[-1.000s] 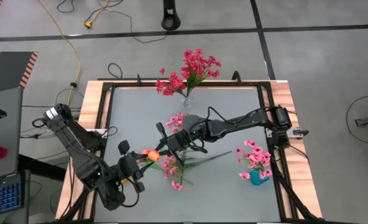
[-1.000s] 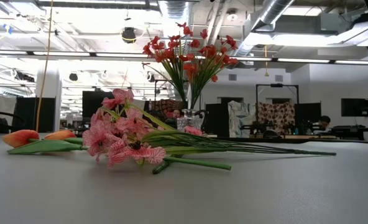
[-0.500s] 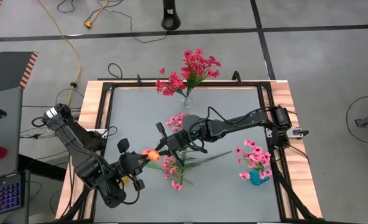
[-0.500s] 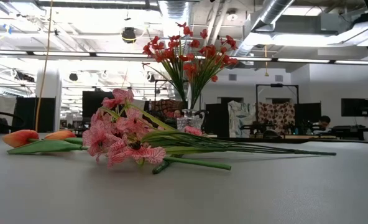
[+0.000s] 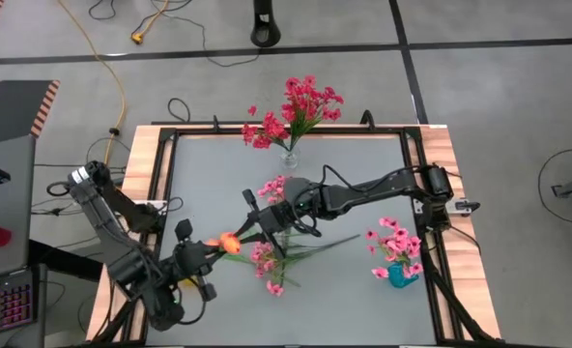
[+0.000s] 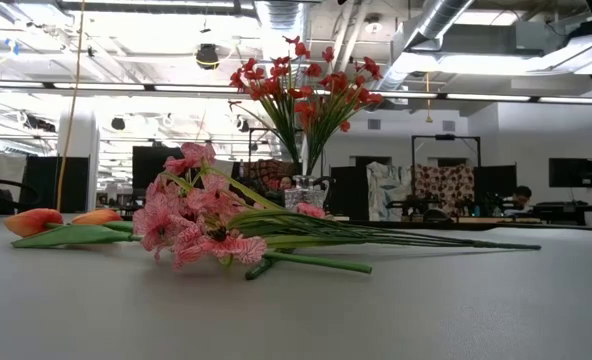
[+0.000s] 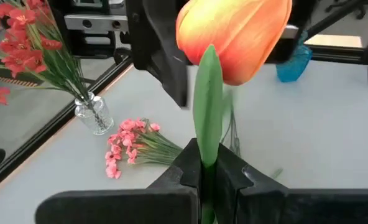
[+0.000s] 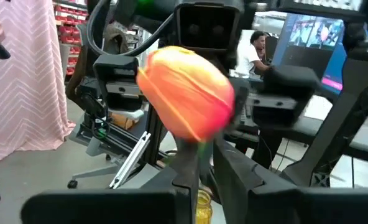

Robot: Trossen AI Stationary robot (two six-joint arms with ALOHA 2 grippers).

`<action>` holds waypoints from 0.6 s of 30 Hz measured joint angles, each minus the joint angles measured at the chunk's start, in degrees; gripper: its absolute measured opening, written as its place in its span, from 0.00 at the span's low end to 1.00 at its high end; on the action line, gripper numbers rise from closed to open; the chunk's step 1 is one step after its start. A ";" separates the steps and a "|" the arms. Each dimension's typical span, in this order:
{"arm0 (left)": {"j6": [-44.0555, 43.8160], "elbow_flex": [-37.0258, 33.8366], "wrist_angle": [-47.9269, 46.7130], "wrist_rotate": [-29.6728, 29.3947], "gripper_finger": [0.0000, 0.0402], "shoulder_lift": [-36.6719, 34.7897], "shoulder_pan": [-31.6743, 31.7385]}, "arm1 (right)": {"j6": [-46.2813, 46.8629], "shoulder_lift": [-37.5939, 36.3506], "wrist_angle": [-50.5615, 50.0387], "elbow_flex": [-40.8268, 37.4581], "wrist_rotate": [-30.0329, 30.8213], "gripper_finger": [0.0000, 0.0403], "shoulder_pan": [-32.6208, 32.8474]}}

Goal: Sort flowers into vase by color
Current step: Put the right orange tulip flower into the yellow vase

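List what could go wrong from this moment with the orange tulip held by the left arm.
1. The left gripper appears shut on one orange tulip and the right gripper is opening; if they pull apart too soon, its thin stem could bend or snap.
2. The grippers meet right above the loose pink flowers on the table; a low move could drag or scatter them.

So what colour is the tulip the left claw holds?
Orange, yellower near its base; the tulip shows best in the left wrist view.
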 joint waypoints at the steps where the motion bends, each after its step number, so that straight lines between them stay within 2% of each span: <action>1: -1.36 0.00 -0.94 -0.09 0.00 0.00 -0.68 | 0.86 0.00 -0.01 0.01 0.00 0.21 -0.22; 11: -16.36 0.00 -11.90 -2.28 0.00 -0.02 -6.77 | 4.18 0.00 -1.02 0.02 0.00 0.41 -2.25; 18: -26.52 0.00 -19.94 -2.97 0.00 0.00 -10.64 | 4.48 0.00 -2.14 0.02 -0.02 0.47 -2.95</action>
